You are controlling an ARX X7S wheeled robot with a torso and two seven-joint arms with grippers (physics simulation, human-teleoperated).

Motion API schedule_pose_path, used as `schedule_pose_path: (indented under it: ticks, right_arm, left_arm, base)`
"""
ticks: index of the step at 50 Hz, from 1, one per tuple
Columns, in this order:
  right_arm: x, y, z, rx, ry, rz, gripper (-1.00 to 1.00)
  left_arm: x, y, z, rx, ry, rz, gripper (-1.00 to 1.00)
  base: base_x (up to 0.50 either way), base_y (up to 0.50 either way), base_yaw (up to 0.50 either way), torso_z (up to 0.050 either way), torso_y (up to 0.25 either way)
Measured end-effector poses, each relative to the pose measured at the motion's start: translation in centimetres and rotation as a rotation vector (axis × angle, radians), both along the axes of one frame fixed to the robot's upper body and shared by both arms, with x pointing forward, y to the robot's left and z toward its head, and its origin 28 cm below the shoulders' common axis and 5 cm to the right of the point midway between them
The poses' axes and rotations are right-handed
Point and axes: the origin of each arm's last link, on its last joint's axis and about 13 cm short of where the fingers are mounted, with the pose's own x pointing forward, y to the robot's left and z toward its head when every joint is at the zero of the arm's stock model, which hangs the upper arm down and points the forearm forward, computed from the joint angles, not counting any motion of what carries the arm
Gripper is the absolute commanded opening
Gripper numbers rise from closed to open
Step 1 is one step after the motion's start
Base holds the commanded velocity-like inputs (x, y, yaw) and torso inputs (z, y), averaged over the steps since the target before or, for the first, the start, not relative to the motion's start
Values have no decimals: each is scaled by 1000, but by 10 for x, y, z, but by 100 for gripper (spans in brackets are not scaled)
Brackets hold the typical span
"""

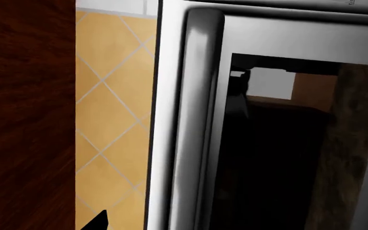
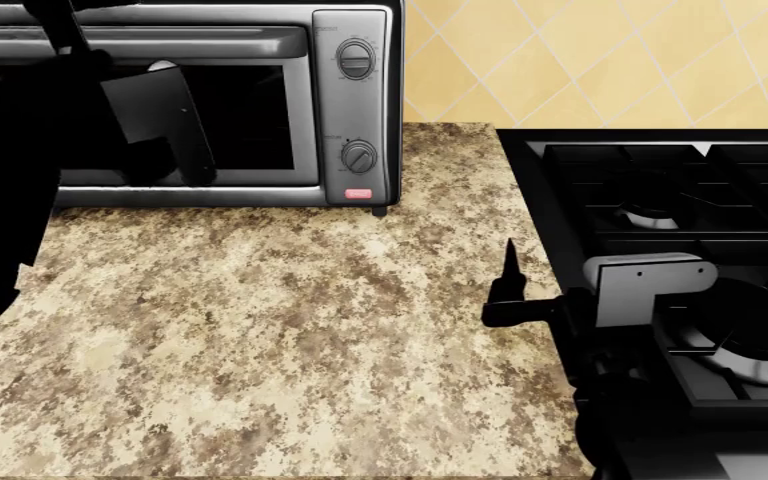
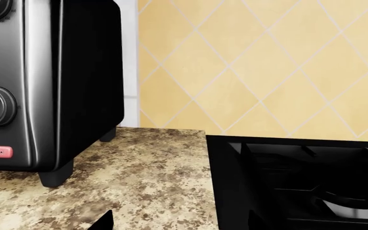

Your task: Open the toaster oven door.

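The toaster oven (image 2: pixel 211 100) stands at the back left of the speckled surface (image 2: pixel 291 340), its door (image 2: pixel 144 110) shut. The left tool (image 2: pixel 177 150) hangs before the glass, spread unclear; the right tool (image 2: pixel 511 290) hovers near the stove (image 2: pixel 678 200), spread unclear.

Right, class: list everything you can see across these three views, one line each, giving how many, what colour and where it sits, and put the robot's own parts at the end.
Boxy silver-grey metal toaster oven: one, silver, back left of the counter.
Dark-glass toaster oven door: one, silver frame, oven front, looks closed.
Horizontal silver bar handle: one, along the door's top edge.
Round knobs: two, dark grey, oven's right panel.
Small button: one, red, below the knobs.
Speckled granite counter: one, brown and cream, foreground.
Black gas stove: one, right of the counter.
Diamond-tiled wall: yellow, behind.
Brown wooden panel: one, left wrist view.
Left gripper: black, in front of the door.
Right gripper: black, at the counter's right edge.
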Motion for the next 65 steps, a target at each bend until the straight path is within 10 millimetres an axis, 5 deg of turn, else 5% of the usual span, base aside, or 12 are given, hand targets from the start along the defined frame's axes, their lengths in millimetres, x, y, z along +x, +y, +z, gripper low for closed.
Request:
schedule_pose_path:
  ticks: [29,30,46,65]
  right_arm:
    - [-3,-7,3,6,-10,-34,100]
    - [-3,-7,3,6,-10,-35,100]
    - [-3,-9,2,14,-9,-42,100]
    - [-4,-8,2,22,-12,-41,100]
  left_arm:
    - [41,-10,-1,89,6,3,100]
    - [42,-10,-1,91,6,2,-100]
    - [44,-11,0,123,-15,-2,-100]
    - [15,-5,-5,174,-31,-32,-100]
  base:
    - [0,0,0,0,0]
    - [0,0,0,0,0]
    - [0,0,0,0,0]
    - [0,0,1,0,0]
